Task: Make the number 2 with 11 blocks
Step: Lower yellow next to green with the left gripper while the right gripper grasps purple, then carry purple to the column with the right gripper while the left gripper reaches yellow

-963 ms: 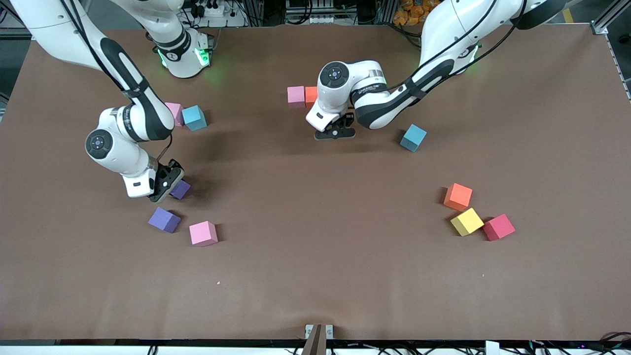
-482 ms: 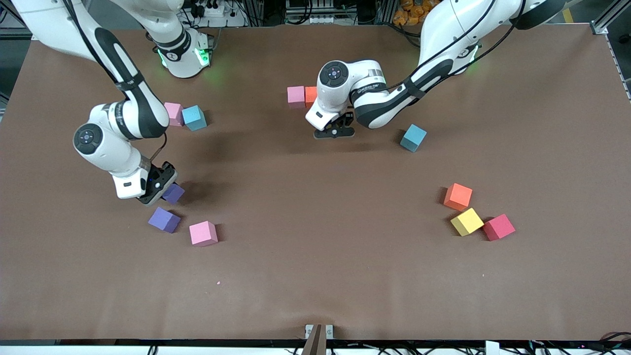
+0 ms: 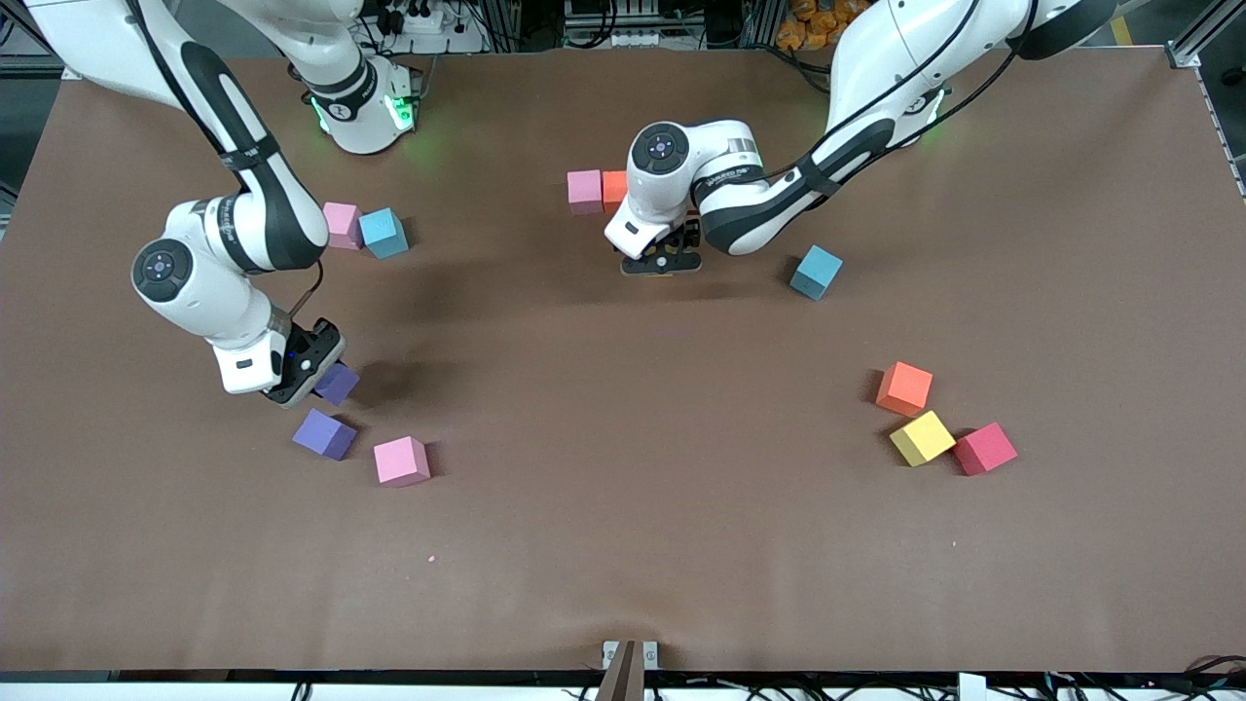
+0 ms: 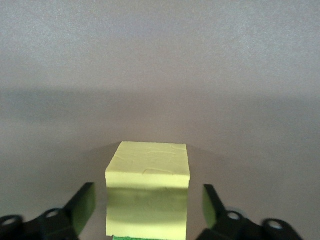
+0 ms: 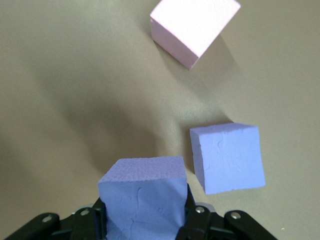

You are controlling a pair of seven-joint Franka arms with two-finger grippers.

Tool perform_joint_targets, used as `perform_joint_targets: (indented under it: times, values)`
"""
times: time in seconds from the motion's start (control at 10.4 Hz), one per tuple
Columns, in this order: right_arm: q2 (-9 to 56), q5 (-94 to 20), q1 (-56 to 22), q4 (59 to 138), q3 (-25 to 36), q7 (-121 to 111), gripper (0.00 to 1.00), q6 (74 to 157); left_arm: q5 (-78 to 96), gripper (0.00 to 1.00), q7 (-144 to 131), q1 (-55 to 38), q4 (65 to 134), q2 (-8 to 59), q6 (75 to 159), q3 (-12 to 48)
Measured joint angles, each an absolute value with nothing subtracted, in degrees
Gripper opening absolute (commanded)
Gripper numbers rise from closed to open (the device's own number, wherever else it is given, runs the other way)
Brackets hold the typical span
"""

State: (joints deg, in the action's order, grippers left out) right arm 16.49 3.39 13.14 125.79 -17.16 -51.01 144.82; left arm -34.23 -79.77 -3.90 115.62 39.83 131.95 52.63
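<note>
Pink cube (image 3: 401,461): on the worktop (image 3: 623,545), nearest the front camera, with a purple cube (image 3: 324,433) beside it.
Right gripper (image 3: 310,365): jaws closed on a 2nd purple cube (image 5: 142,197), well above the worktop.
Left gripper (image 3: 662,261): jaws spread either side of a yellow cube (image 4: 148,192), not touching it.
Pink-orange pair (image 3: 598,188): touching, farthest from the front camera.

**Robotics lab, set for tabletop trials**

Two white robot arms (image 3: 243,209) stand bolted along a brown-covered table (image 3: 623,545), with power strips, cables (image 3: 428,19) and aluminium framing (image 3: 1202,39) crowding its edge: the fittings of a research laboratory.
</note>
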Motion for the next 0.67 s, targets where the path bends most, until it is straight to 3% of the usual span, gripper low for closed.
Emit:
perform_joint_targets:
  times: [0.19,0.67]
  values:
    - [16.22,3.39,12.81,123.30,-17.82,-51.01,0.21,140.01,-34.23,1.00,-79.90,-3.85,115.40,39.83,131.98,52.60]
    - [15.01,3.30,8.76,120.33,-18.12,-50.88,0.21,137.64,-34.23,1.00,-80.50,0.65,113.41,35.46,131.00,52.59]
